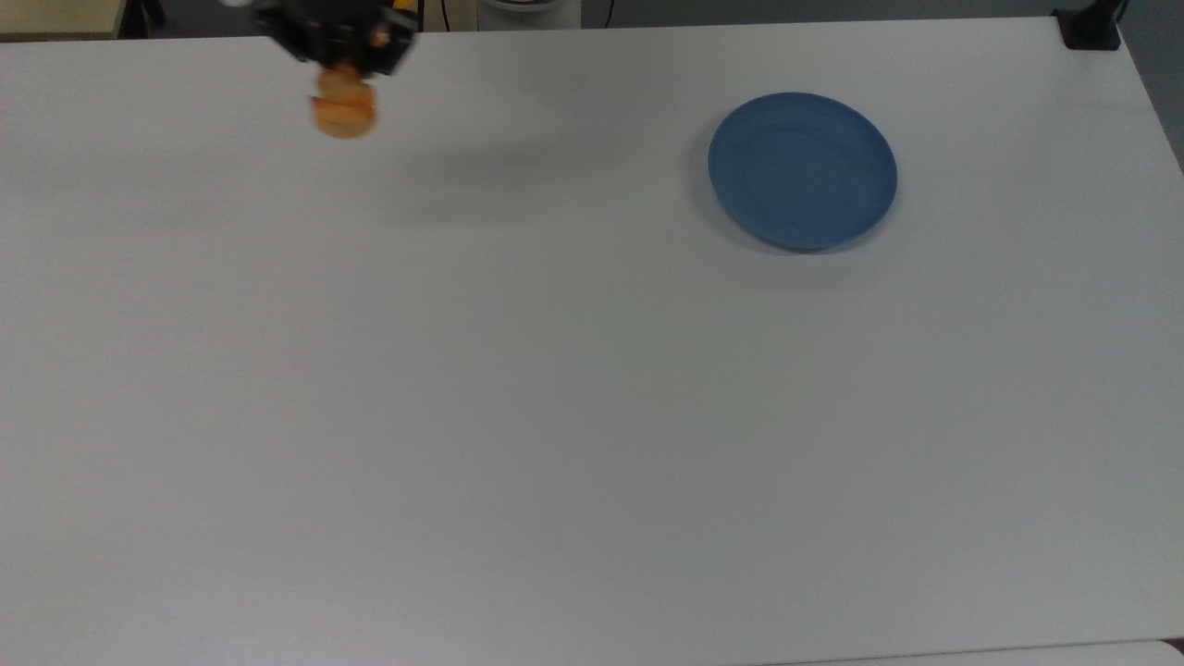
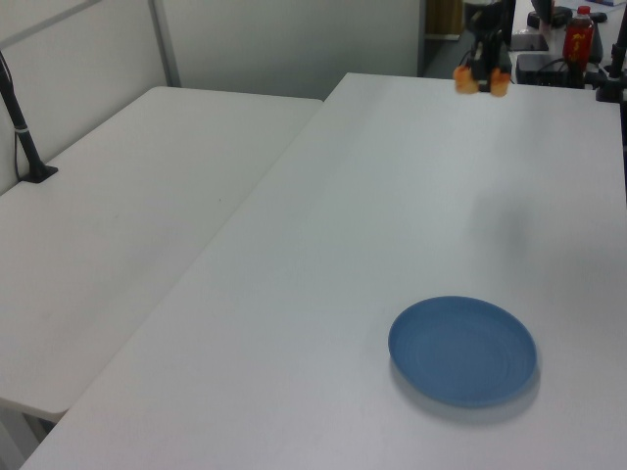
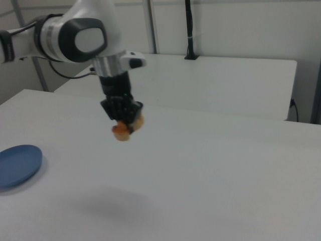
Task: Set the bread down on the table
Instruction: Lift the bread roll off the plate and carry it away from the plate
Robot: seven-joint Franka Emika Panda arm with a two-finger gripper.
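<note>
- The black two-finger gripper (image 1: pixel 344 67) is clamped on the small oblong golden-orange bread (image 1: pixel 343 113), with one finger on each side of it.
- The bread hangs in the air above the large plain white matte table (image 1: pixel 592 416), near the far edge in the top view and toward that edge's left end.
- The round blue plate (image 1: pixel 802 170) lies flat on the surface, well apart from the bread, near the far right corner in the top view.
</note>
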